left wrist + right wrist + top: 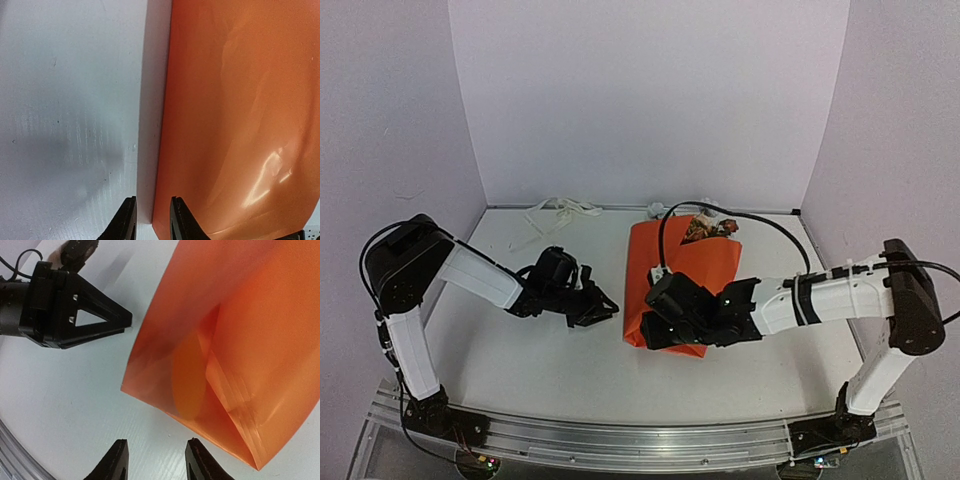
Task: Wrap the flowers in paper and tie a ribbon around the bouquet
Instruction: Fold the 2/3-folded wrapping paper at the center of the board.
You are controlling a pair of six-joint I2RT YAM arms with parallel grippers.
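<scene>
The orange paper (700, 265) lies folded right of the table's (545, 350) middle, with flowers (705, 228) peeking from its far end and the ribbon (555, 210) by the far edge. Open tabletop spreads left of the paper's long edge. There my left gripper (152, 202) hovers, jaws narrow and empty. My right gripper (156, 445) hangs half-open at the paper's near end, holding nothing.
</scene>
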